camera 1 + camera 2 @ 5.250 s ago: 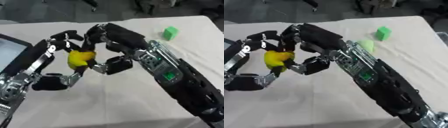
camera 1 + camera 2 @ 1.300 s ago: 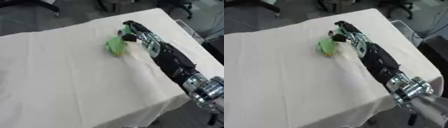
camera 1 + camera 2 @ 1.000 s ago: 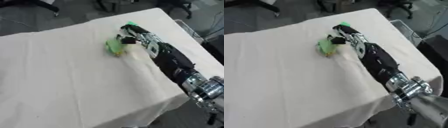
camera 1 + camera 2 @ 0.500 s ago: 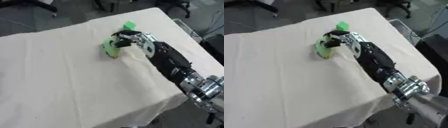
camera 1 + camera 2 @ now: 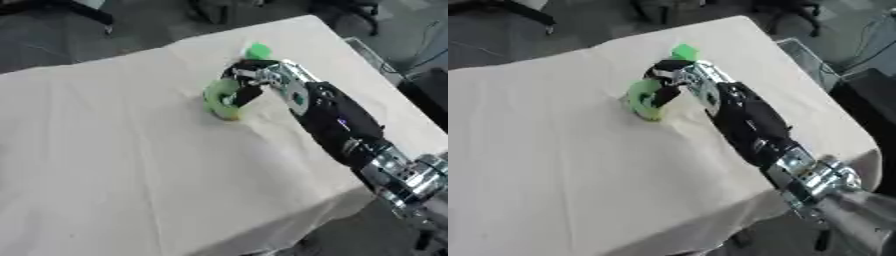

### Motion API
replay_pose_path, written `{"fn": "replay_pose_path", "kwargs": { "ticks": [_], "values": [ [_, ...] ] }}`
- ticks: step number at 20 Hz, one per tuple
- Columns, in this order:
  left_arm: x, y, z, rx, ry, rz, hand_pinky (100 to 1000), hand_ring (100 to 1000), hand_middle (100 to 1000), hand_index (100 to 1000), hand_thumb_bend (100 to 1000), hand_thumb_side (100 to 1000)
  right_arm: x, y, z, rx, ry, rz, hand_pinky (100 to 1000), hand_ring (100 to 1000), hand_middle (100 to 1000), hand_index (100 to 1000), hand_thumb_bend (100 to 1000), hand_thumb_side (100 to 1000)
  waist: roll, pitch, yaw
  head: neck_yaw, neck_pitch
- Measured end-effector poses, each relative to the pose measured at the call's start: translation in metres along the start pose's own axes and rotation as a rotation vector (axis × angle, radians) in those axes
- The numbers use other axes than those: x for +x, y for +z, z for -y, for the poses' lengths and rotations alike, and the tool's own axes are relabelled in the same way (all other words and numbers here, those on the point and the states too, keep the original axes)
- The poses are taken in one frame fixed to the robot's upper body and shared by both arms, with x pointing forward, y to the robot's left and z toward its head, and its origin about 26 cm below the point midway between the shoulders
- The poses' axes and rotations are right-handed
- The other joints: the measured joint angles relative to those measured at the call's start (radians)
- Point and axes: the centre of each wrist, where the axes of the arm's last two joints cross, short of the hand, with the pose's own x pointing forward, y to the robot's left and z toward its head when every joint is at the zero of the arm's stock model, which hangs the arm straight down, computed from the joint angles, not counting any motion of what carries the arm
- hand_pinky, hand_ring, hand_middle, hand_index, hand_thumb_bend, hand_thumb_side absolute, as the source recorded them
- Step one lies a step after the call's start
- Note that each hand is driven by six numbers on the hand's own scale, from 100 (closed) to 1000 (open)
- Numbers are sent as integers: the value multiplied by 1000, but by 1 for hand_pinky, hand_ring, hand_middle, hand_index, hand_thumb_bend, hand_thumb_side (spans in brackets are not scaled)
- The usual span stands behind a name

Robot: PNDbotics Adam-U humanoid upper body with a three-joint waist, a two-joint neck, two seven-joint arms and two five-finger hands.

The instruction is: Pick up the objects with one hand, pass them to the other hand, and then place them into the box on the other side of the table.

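Observation:
A light green, rounded object [image 5: 221, 99] lies on the cream tablecloth near the table's far right part. My right hand [image 5: 251, 81] is at it, coming in along the right side; its dark fingers curl over the object's top and right side. A small darker green block [image 5: 257, 50] stands on the cloth just beyond the hand, apart from it. My left hand shows in neither view.
The table's cloth [image 5: 114, 160] stretches wide to the left and front. Its right edge [image 5: 385, 85] and front edge drop to a dark floor. Chair legs and dark furniture stand beyond the far edge.
The right hand has moved from beside the left hand onto the light green object and curled its fingers around it. Since 5.2 s ago the camera has swung right, away from the left hand.

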Motion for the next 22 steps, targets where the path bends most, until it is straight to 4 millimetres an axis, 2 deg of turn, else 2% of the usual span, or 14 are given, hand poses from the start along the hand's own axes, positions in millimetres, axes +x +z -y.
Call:
{"fn": "replay_pose_path", "kwargs": {
  "ticks": [2,5,10,14,18,22],
  "values": [
    [0,0,0,-1,2,-1,711,935,749,690,233,713,16,2,10,-100,21,73,627,571,352,399,100,100,0,0,-1,24,0],
    [0,0,2,-11,7,-3,711,936,748,689,231,712,51,7,28,-228,67,226,628,563,350,371,100,100,0,0,-3,87,0],
    [1,-2,6,-70,5,-2,711,942,750,691,231,712,112,25,50,-366,127,494,645,559,347,378,224,100,0,0,-5,199,0],
    [5,-5,12,-149,2,17,712,945,753,695,235,711,153,39,57,-428,150,673,648,558,346,380,247,100,0,0,-5,265,0],
    [11,-9,21,-251,-1,50,717,974,781,729,287,689,184,45,57,-461,145,816,645,562,347,388,237,100,0,4,0,318,0],
    [18,-11,32,-368,-9,97,726,989,796,748,309,679,206,48,57,-475,118,927,644,562,347,388,235,100,0,6,1,350,0]
  ]
}}
